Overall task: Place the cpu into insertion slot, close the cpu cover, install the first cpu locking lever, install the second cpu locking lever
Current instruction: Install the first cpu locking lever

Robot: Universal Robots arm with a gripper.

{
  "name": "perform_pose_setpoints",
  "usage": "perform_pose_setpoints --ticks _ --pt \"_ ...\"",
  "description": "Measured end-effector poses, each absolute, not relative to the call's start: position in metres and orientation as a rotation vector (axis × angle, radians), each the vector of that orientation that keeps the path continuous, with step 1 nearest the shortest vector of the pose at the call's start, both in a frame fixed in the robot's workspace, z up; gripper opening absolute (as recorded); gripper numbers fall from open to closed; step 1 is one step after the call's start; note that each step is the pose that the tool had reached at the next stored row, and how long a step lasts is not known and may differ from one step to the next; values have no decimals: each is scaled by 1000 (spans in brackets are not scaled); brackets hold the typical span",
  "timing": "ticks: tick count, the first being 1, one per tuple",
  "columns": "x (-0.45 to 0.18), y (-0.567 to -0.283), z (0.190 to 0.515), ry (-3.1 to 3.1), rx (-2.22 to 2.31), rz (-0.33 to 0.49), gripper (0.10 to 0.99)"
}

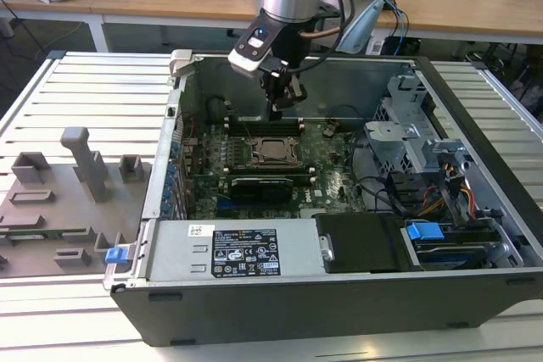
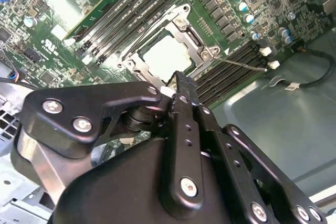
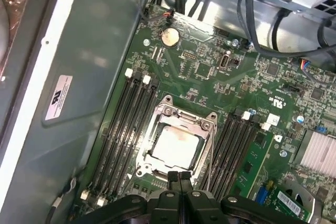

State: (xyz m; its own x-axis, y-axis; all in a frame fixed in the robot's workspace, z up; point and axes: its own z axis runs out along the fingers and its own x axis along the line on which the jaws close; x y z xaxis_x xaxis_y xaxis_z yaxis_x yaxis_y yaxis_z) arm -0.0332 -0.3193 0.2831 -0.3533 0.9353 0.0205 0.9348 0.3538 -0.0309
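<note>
The arm is seen in the exterior view reaching steeply down from above into the open computer case, its wrist tilted slightly towards the exterior view's left. The gripper is held just above the far edge of the insertion slot on the green motherboard. In both wrist views its fingers are seen drawn together, tips meeting. The cpu is seated in the slot, and the cpu cover is laid flat around it. A thin locking lever is angled outward over the memory slots.
</note>
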Motion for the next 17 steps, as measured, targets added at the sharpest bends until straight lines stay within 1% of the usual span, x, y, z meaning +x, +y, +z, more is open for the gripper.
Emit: perform_pose_setpoints --ticks 17 --pt "-33 -319 283 -2664 -1602 25 106"
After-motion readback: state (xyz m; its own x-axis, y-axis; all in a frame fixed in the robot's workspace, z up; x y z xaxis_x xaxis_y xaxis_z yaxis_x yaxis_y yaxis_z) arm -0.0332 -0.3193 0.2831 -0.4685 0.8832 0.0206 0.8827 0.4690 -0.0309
